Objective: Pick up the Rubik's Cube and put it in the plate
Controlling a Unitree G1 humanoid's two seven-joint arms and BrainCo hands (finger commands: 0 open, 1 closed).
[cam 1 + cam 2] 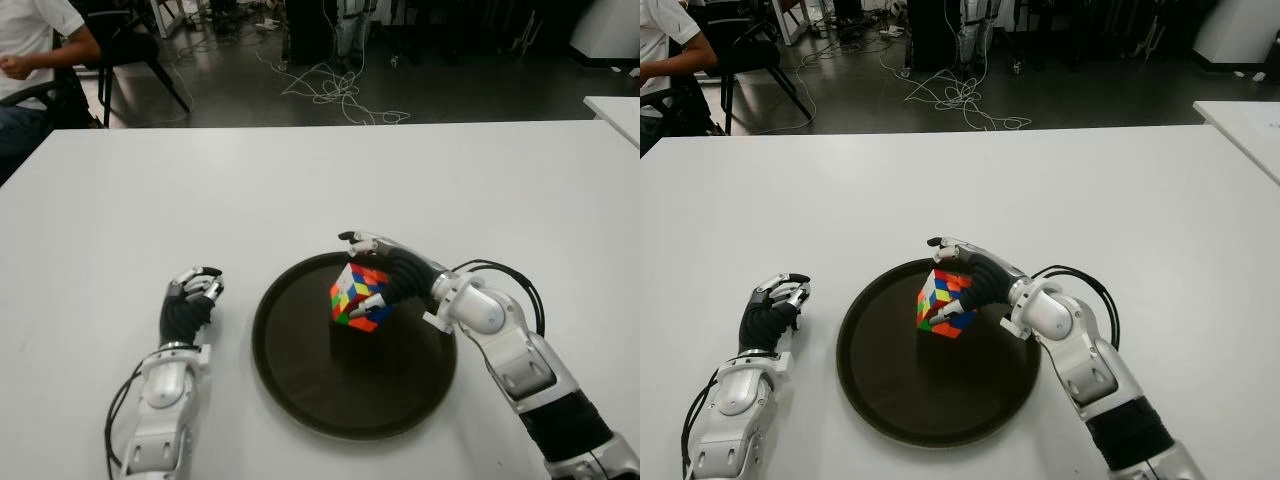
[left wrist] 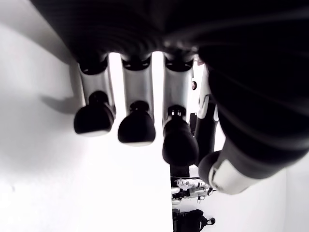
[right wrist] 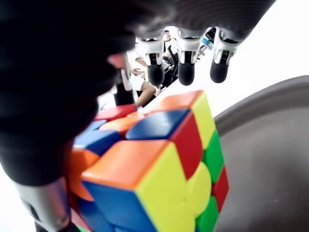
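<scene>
— Closest to us, what do we see?

— Both forearms at the near edge of the white tabletop (image 1: pixel 300 180). Our left hand (image 1: pixel 190 300) shows just left of the round dark brown plate (image 1: pixel 300 400), fingers curled loosely with nothing between them; whether it touches the surface we cannot tell.

— And the multicoloured Rubik's Cube (image 1: pixel 360 297)?

— We have it in our right hand (image 1: pixel 385 280), over the plate's far half and tilted on a corner. The thumb presses one side, and the other fingers (image 3: pixel 187 67) arch over the top, three of their tips not on the cube in the wrist view. We cannot tell whether the cube's lowest corner touches the plate.

— Anything in the way?

— Nothing else lies on the tabletop near the plate. Beyond its far edge we see grey floor with a tangle of white cables (image 1: pixel 335 85), a dark chair (image 1: pixel 130 50), and a seated person (image 1: pixel 35 40) in a white shirt at far left. Another white table's corner (image 1: pixel 615 110) shows at far right.
</scene>
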